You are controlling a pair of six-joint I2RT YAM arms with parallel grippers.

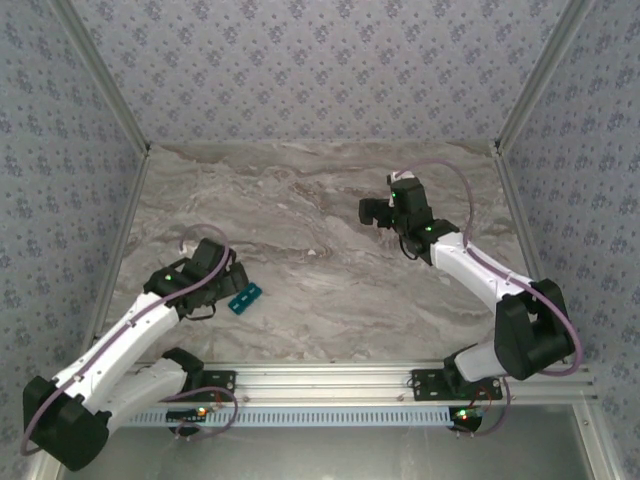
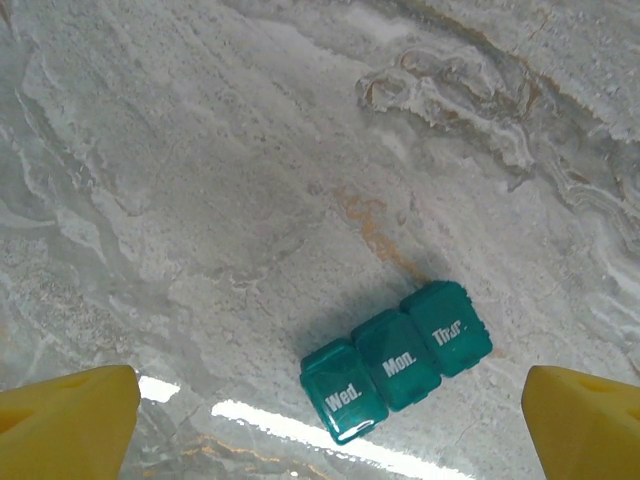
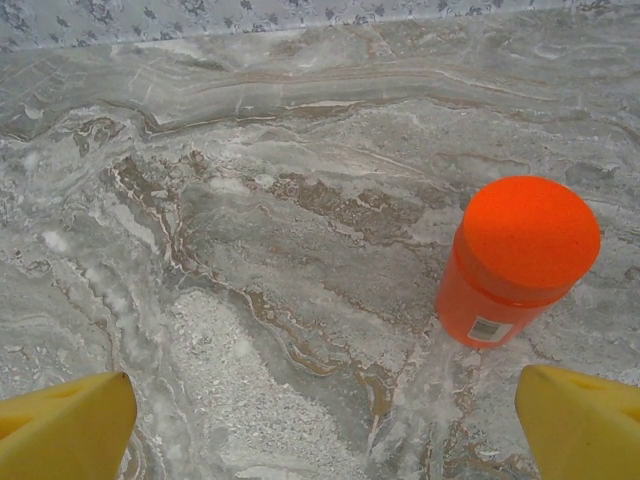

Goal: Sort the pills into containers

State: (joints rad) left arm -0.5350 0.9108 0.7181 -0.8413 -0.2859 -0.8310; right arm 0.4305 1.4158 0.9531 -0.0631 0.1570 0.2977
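The containers are a small teal pill box [image 2: 395, 372] lying flat on the marble table, its three lids marked Wed., Mon. and Thur. and all closed. In the top view the box [image 1: 244, 297] lies just right of my left gripper [image 1: 215, 275]. The left gripper [image 2: 330, 410] hovers above the box, open, yellow fingertips [image 2: 75, 420] wide on either side and touching nothing. My right gripper [image 1: 378, 212] is a little right of the middle of the table. It [image 3: 325, 405] is open above bare marble. The pills are out of view.
An orange cylindrical bottle [image 3: 515, 265] with a round orange cap stands upright ahead and to the right of the right gripper. Patterned walls [image 1: 320, 70] close off the table at the back and sides. A metal rail [image 1: 330, 380] runs along the near edge.
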